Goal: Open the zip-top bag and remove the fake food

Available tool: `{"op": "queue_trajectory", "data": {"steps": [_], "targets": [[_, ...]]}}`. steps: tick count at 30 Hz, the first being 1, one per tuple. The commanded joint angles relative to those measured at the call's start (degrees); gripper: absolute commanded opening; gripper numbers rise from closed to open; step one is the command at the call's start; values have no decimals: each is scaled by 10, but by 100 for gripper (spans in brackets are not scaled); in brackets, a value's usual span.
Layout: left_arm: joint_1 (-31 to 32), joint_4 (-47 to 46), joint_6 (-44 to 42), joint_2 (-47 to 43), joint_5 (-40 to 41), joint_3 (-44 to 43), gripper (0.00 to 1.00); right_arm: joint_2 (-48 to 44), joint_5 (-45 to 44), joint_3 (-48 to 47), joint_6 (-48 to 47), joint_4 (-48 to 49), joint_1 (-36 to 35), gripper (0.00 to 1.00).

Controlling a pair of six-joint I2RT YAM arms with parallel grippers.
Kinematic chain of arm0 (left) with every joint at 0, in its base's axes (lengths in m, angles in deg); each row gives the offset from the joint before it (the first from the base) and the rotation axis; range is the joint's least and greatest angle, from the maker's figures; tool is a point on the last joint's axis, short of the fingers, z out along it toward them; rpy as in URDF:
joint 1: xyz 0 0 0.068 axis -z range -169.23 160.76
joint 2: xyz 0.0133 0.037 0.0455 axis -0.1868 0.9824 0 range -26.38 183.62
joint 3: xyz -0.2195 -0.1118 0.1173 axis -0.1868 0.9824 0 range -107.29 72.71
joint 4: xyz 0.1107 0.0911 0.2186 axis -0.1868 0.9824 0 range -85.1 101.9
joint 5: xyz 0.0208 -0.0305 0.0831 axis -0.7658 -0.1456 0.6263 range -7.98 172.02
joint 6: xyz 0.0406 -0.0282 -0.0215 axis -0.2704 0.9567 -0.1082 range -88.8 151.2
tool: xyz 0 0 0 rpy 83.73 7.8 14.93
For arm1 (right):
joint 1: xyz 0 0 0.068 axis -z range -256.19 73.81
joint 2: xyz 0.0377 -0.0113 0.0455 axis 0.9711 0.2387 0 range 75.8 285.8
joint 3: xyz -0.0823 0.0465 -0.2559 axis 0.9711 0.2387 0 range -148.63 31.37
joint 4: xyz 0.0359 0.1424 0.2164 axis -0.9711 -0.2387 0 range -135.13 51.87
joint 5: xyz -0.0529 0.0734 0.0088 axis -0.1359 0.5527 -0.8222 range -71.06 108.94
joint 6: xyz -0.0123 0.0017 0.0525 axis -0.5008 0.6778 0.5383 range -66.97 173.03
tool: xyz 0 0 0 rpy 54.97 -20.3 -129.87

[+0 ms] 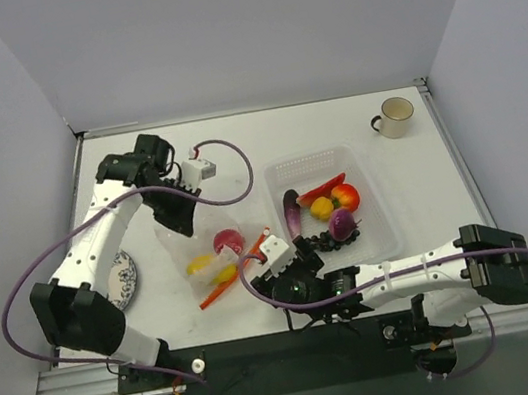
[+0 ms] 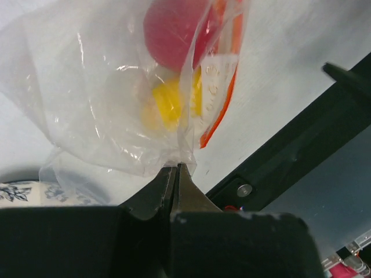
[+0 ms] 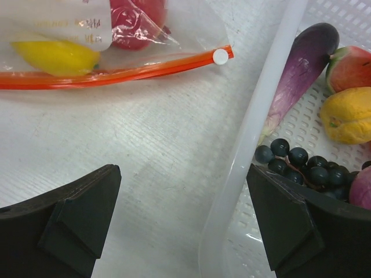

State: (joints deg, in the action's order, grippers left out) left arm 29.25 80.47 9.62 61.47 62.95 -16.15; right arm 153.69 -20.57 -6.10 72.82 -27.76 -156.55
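**Bag pinched in my left pincer, beside the basket**

The zip-top bag (image 1: pixel 215 256) is thin, clear, crinkly film that throws soft glare. An orange-red zip strip (image 3: pixel 116 72) runs straight along its mouth and ends in a small white round slider (image 3: pixel 220 56) at the end nearest the white mesh basket (image 1: pixel 369 190). The fake food (image 1: pixel 228 241) still inside is glossy moulded plastic: a round red piece pressed against the film and a smooth yellow piece (image 3: pixel 55 55) lying just behind the strip.

The bag sits on the bench (image 1: pixel 424 181) just left of the basket in the overhead view. My left pincer (image 2: pixel 175 171) is clamped tight on a fold of film at the bag's edge, on the side away from the basket. My right pincer (image 3: pixel 182 174) is spread wide with nothing in it, above the bare strip between the bag's zip and the basket's near-left wall.

In the basket lie a long purple eggplant (image 1: pixel 292 215), a red watermelon slice, a dimpled yellow lemon (image 1: pixel 322 208), a red-orange round fruit (image 1: pixel 346 195) and a cluster of dark beady grapes (image 1: pixel 324 241).

The bench is matt white with a fine ribbed grain. Plain pale walls close it in on three sides. A cream mug (image 1: pixel 395 117) stands beyond the basket's far-right corner. A blue-patterned plate (image 1: pixel 126 279) lies well left of the basket, past the bag.
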Motion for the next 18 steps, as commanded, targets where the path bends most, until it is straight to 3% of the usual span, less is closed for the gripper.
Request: {"op": "queue_trajectory", "data": {"steps": [1,8,18], "targets": [[2,-66,-4,14,94,101,0,20,16,-1,8,28,-5,96],[0,-184,-11,96,222,159,0,64,44,-9,-19,86,-1,97],[12,-256,0,172,236,188,0,142,100,-92,-80,146,39,96]]}}
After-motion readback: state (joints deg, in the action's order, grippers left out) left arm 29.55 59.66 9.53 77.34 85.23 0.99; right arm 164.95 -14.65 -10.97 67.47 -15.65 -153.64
